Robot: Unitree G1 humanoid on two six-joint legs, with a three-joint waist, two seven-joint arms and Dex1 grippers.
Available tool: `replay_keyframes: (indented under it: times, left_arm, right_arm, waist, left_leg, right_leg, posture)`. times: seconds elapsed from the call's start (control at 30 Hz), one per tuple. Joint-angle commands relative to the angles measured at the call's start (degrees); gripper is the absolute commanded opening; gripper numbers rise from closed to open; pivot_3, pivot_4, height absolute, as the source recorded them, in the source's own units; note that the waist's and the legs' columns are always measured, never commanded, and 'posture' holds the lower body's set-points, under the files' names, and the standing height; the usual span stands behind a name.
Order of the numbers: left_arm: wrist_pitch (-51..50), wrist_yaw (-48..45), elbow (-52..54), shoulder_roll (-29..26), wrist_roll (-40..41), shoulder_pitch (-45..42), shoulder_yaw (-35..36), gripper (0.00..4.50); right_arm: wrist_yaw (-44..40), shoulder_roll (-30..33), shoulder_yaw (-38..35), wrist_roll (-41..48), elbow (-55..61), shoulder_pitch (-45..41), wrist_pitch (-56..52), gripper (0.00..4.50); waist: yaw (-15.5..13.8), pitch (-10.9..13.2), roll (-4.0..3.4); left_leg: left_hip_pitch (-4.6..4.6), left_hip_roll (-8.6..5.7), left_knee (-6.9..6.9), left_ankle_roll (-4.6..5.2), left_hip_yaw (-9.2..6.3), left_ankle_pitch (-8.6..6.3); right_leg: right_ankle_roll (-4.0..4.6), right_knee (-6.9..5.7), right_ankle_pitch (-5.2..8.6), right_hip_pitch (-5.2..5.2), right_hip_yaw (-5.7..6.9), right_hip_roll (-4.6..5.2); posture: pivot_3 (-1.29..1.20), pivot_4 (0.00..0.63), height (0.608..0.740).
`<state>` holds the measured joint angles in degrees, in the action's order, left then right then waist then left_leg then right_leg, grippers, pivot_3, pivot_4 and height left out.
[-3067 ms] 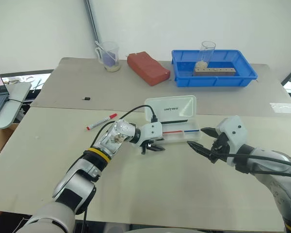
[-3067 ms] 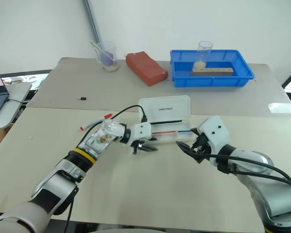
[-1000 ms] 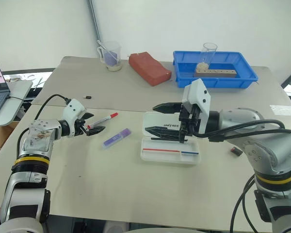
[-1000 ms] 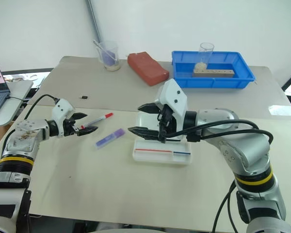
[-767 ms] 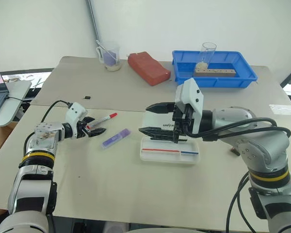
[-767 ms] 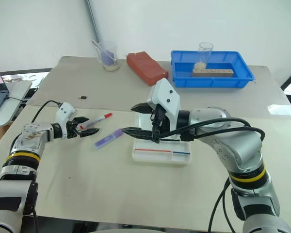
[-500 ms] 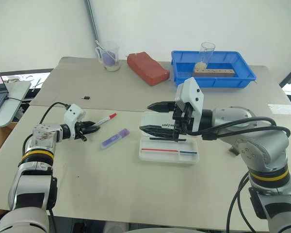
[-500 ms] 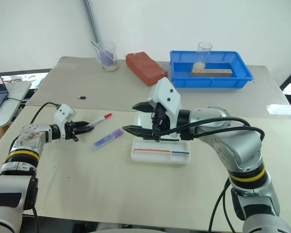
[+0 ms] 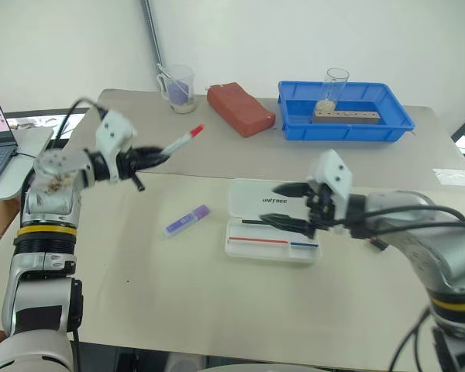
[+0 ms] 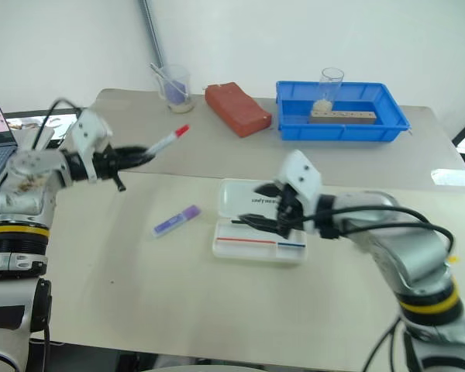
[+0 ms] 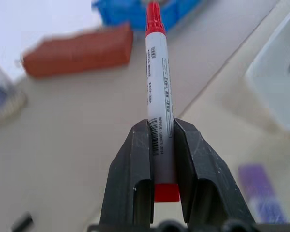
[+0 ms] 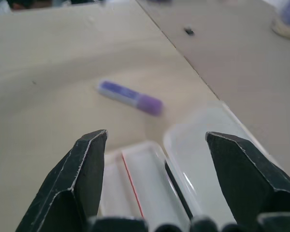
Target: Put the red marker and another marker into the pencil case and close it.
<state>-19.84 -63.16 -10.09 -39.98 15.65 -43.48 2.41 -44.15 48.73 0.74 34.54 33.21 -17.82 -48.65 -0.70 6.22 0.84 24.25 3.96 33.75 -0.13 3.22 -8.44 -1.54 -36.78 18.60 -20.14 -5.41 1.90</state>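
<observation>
The tabletop (image 9: 139,310) carries the open pencil case (image 9: 273,221) at frame centre. The right arm reaches in from the lower right, its tool (image 9: 283,206) spread wide and released above the case. At upper left the raised left tool (image 9: 156,155) is clenched on the red marker (image 9: 183,141), tilted upward. The purple highlighter (image 9: 187,221) lies left of the case.

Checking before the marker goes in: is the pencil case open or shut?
Open. The pencil case has its lid folded back flat on the table, and its tray shows a thin red-and-blue stick inside.
</observation>
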Motion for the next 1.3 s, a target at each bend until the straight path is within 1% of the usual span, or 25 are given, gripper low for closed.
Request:
replay_keyframes:
  times: [0.03, 0.1, 0.17, 0.23, 0.3, 0.37, 0.43, 0.5, 0.6, 0.8, 0.87, 0.9, 0.93, 1.1, 1.13, 1.23, 1.3]
  left_arm:
    - [-8.4, 0.4, 15.3, 2.9, 4.2, -2.0, -5.4, 0.17]
    - [-9.4, 0.3, 18.9, 4.7, 3.0, -0.4, -10.0, 0.17]
    - [-8.3, 0.4, 20.6, 6.9, 0.8, 2.1, -15.3, 0.17]
    - [-7.5, 0.3, 21.1, 7.8, -0.5, 3.7, -18.3, 0.17]
    - [-3.7, 0.9, 19.3, 8.9, -3.4, 4.9, -21.2, 0.17]
    - [1.3, 3.1, 14.7, 11.5, -7.8, 6.0, -25.1, 0.17]
    - [4.5, 4.1, 11.0, 12.7, -11.4, 6.3, -27.9, 0.17]
    - [6.0, 4.4, 8.5, 13.7, -13.0, 6.4, -29.0, 0.17]
    - [7.3, 3.2, 6.0, 13.8, -14.8, 6.3, -30.3, 0.17]
    - [8.7, 1.7, 4.6, 14.1, -16.0, 6.5, -30.4, 0.17]
    - [9.5, 1.5, 4.6, 14.3, -15.9, 6.8, -30.0, 1.21]
    - [9.6, 1.1, 5.0, 14.3, -15.7, 7.0, -29.9, 1.42]
    - [9.5, 0.9, 5.7, 14.2, -15.2, 7.2, -29.4, 1.82]
    - [5.3, 1.1, 10.2, 13.3, -11.9, 8.2, -25.1, 4.15]
    - [4.6, 1.6, 11.1, 12.7, -11.2, 9.0, -23.7, 4.47]
    - [-1.6, 3.7, 17.1, 11.0, -5.5, 12.0, -16.0, 4.47]
    - [-5.3, 6.0, 20.8, 9.7, -3.1, 14.0, -11.1, 4.47]
  right_arm:
    - [-1.8, 2.8, -6.3, 0.8, 3.5, 4.3, 1.5, 3.62]
    - [-2.6, 4.4, -8.9, 0.8, 3.5, 7.1, 1.7, 3.62]
    - [-3.1, 5.8, -11.8, 1.4, 3.9, 9.7, 1.0, 3.62]
    - [-3.2, 6.4, -13.5, 2.1, 4.4, 11.1, 0.6, 3.62]
    - [-3.1, 6.5, -14.8, 3.0, 5.2, 12.1, -0.2, 3.62]
    - [-2.5, 6.0, -15.4, 3.1, 6.5, 13.9, -0.3, 3.62]
    - [-1.2, 5.4, -15.3, 3.0, 7.4, 14.5, -0.3, 3.62]
    - [0.4, 4.6, -14.9, 3.2, 7.9, 14.1, -0.6, 3.62]
    - [1.9, 3.7, -14.0, 3.7, 9.1, 13.6, -1.0, 3.62]
    - [3.4, 2.9, -12.2, 3.9, 9.8, 13.0, -1.2, 3.62]
    - [3.7, 2.6, -11.7, 3.7, 9.7, 12.7, -1.0, 3.62]
    - [3.7, 2.6, -11.4, 3.6, 9.6, 12.5, -0.9, 3.62]
    - [3.7, 2.5, -11.2, 3.6, 9.4, 12.3, -0.9, 3.62]
    - [3.0, 2.6, -10.7, 3.7, 8.7, 11.5, -0.6, 3.62]
    - [2.6, 2.7, -10.2, 3.6, 8.4, 11.2, -0.4, 3.62]
    - [1.6, 2.4, -7.8, 3.4, 7.5, 8.7, -0.1, 3.62]
    - [1.1, 1.9, -6.2, 3.8, 6.9, 6.1, -0.3, 3.62]
  waist:
    - [0.2, 0.0, -0.08]
    - [0.3, -0.1, -0.22]
    - [0.8, -0.2, -0.34]
    - [1.4, -0.2, -0.47]
    - [1.8, -0.2, -0.36]
    - [1.5, -0.2, -0.35]
    - [1.3, -0.1, -0.34]
    - [1.2, -0.1, -0.32]
    - [1.2, -0.1, -0.29]
    - [1.3, -0.1, -0.30]
    - [1.2, -0.1, -0.30]
    - [1.2, -0.1, -0.30]
    - [1.3, -0.1, -0.30]
    - [1.3, -0.1, -0.30]
    - [1.4, -0.1, -0.31]
    - [1.7, -0.1, -0.34]
    - [1.7, -0.1, -0.34]
  left_leg:
    - [-0.01, -0.02, 0.00, 0.00, -0.01, 0.00]
    - [-0.03, -0.03, 0.07, 0.00, -0.03, 0.00]
    - [-0.07, -0.04, 0.08, 0.00, -0.03, 0.00]
    - [-0.10, -0.04, 0.07, 0.02, -0.06, -0.01]
    - [-0.07, 0.02, 0.04, 0.03, -0.25, -0.01]
    - [-0.06, 0.02, 0.04, 0.03, -0.44, -0.01]
    - [-0.04, -0.04, 0.09, 0.03, -0.49, -0.01]
    - [0.03, -0.10, 0.12, 0.02, -0.51, 0.00]
    - [0.10, -0.13, 0.13, 0.02, -0.50, 0.00]
    - [0.08, -0.12, 0.11, 0.02, -0.51, 0.00]
    - [0.08, -0.12, 0.10, 0.02, -0.51, 0.00]
    - [0.08, -0.12, 0.10, 0.02, -0.51, 0.00]
    - [0.08, -0.12, 0.11, 0.02, -0.51, 0.00]
    - [0.08, -0.11, 0.11, 0.02, -0.52, 0.00]
    - [0.08, -0.11, 0.11, 0.02, -0.52, 0.00]
    - [0.04, -0.09, 0.07, 0.02, -0.52, 0.00]
    - [0.04, -0.03, 0.06, 0.03, -0.54, 0.00]
  right_leg:
    - [-0.01, 0.00, 0.01, 0.03, -0.01, 0.00]
    - [-0.04, 0.01, 0.01, 0.07, -0.11, -0.07]
    - [-0.05, 0.02, 0.03, 0.08, -0.17, -0.11]
    - [-0.06, 0.02, 0.03, 0.08, -0.23, -0.14]
    - [-0.05, 0.01, 0.03, 0.02, -0.28, -0.34]
    - [-0.04, 0.01, 0.03, 0.02, -0.29, -0.43]
    - [-0.04, 0.06, 0.03, 0.09, -0.31, -0.41]
    - [-0.05, 0.09, 0.03, 0.09, -0.36, -0.39]
    - [-0.05, 0.10, 0.04, 0.06, -0.38, -0.36]
    - [-0.05, 0.10, 0.04, 0.06, -0.38, -0.37]
    - [-0.05, 0.10, 0.04, 0.06, -0.38, -0.37]
    - [-0.05, 0.10, 0.04, 0.06, -0.37, -0.37]
    - [-0.05, 0.10, 0.04, 0.06, -0.37, -0.37]
    - [-0.05, 0.08, 0.04, 0.06, -0.37, -0.38]
    - [-0.05, 0.08, 0.04, 0.06, -0.37, -0.38]
    - [-0.06, 0.08, 0.05, 0.07, -0.37, -0.39]
    - [-0.05, 0.03, 0.05, 0.03, -0.36, -0.44]
  posture:
    - [0.00, 0.150, 0.740]
    - [0.00, 0.150, 0.740]
    - [0.00, 0.150, 0.740]
    - [0.00, 0.150, 0.740]
    - [0.00, 0.150, 0.740]
    - [0.00, 0.150, 0.740]
    - [0.00, 0.150, 0.740]
    - [0.00, 0.150, 0.740]
    - [0.00, 0.150, 0.740]
    - [0.00, 0.150, 0.740]
    - [0.00, 0.150, 0.740]
    - [0.00, 0.150, 0.740]
    - [0.00, 0.150, 0.740]
    - [0.00, 0.150, 0.740]
    - [0.00, 0.150, 0.740]
    - [0.00, 0.150, 0.740]
    - [0.00, 0.150, 0.740]
